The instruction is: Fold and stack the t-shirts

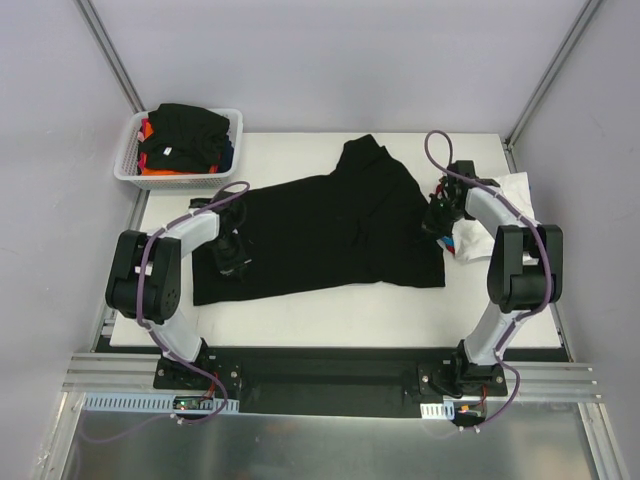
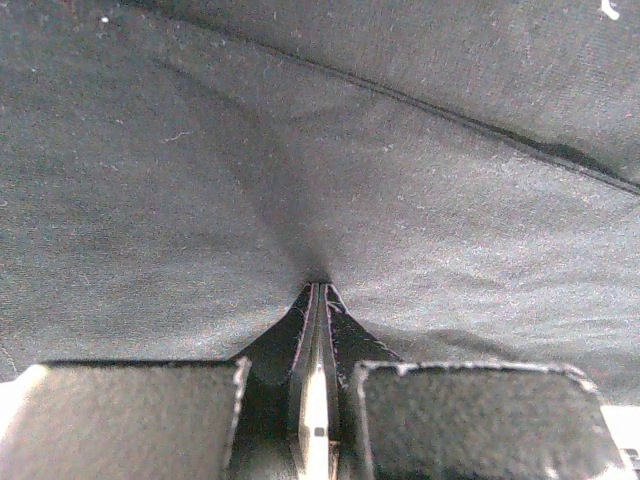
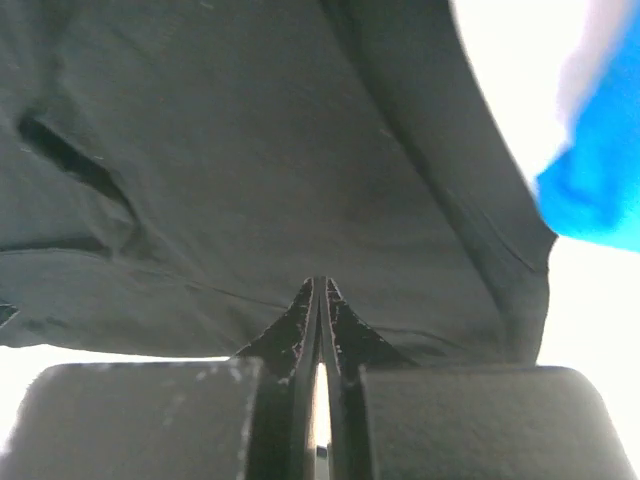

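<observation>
We pinch the large black cloth t-shirt (image 1: pixel 330 225) at its left side with the left gripper (image 1: pixel 232 258), right gripper (image 1: pixel 437 218) shut and empty above its right side, probably to stretch it flat for folding.

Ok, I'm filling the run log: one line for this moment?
black t-shirt: spread on table; left jaws: shut on its left side; right jaws: shut, empty, above its right side
</observation>
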`<state>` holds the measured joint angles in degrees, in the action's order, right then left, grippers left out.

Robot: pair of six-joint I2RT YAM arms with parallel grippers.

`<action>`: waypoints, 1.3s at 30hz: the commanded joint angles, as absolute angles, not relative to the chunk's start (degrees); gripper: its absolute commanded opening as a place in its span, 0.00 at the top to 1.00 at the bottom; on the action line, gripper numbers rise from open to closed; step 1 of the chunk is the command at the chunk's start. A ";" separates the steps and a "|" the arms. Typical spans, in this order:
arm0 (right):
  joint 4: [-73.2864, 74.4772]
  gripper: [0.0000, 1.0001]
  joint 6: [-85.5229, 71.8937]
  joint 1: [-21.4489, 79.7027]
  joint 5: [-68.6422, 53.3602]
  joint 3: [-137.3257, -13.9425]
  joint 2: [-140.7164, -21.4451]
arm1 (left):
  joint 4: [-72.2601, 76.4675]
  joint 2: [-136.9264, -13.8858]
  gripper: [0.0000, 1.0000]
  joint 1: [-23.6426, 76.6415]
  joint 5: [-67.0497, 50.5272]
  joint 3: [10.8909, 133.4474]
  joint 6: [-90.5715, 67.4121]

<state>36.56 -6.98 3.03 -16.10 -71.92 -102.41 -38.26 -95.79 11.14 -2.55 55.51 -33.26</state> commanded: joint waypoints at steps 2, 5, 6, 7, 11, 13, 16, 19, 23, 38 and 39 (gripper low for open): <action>36.31 0.99 -8.61 3.87 -18.11 -72.25 -105.11 | -41.40 -98.96 1.00 10.99 -1.76 56.77 -31.64; 34.64 0.99 -9.84 3.87 -19.16 -69.27 -105.29 | -41.57 -99.49 1.00 10.99 -1.84 57.22 -31.47; 34.02 0.99 -10.28 3.87 -20.12 -68.39 -105.12 | -41.57 -99.75 1.00 10.99 -1.76 57.39 -31.29; 32.88 0.99 -11.41 3.87 -20.39 -66.64 -104.94 | -41.66 -99.93 1.00 10.99 -1.76 57.48 -31.20; 31.47 0.99 -13.18 3.87 -21.18 -62.85 -103.45 | -41.84 -100.90 1.00 10.99 -1.85 58.09 -30.85; 31.11 0.99 -13.36 3.87 -21.27 -61.70 -102.22 | -41.84 -101.25 1.00 10.99 -2.11 58.53 -30.76; 31.20 0.99 -13.45 3.78 -21.09 -59.33 -100.47 | -42.10 -101.69 1.00 10.99 -2.29 59.59 -30.59; 31.81 0.99 -13.45 3.43 -21.01 -57.31 -98.45 | -42.45 -102.13 1.00 10.99 -2.55 60.55 -30.32; 33.92 0.99 -13.27 2.90 -19.52 -54.67 -94.94 | -42.89 -102.22 1.00 10.99 -2.20 60.91 -29.88; 46.32 0.99 -14.77 0.09 -10.89 -48.69 -82.36 | -44.65 -96.95 1.00 10.99 -3.78 56.43 -30.23; 45.71 0.99 -14.33 0.09 -12.46 -48.87 -82.09 | -44.65 -96.60 1.00 10.90 -3.78 56.43 -30.41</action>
<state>43.83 -14.55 0.58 -11.79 -49.39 -84.16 -42.72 -98.67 11.16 -3.31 58.30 -30.41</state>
